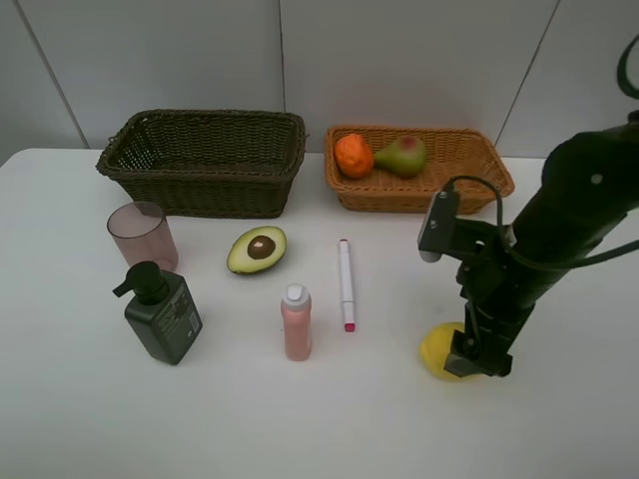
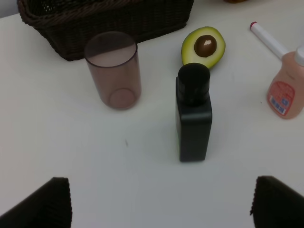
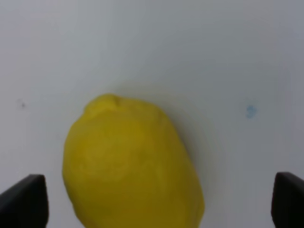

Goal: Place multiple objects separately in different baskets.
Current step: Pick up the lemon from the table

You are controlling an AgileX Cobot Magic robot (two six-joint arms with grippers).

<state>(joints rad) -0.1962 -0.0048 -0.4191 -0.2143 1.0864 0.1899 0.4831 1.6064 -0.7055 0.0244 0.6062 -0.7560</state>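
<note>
The orange and the red-green pear lie in the orange-tan basket. The dark green-brown basket holds nothing I can see. On the table stand the pink cup, the dark green pump bottle and the small pink bottle; the avocado half and white marker lie between. My right gripper is open, low over the yellow lemon, fingers wide on either side. My left gripper is open, short of the pump bottle.
The white table ends at a grey wall behind the baskets. In the left wrist view the cup, avocado half, marker and pink bottle lie beyond the pump bottle.
</note>
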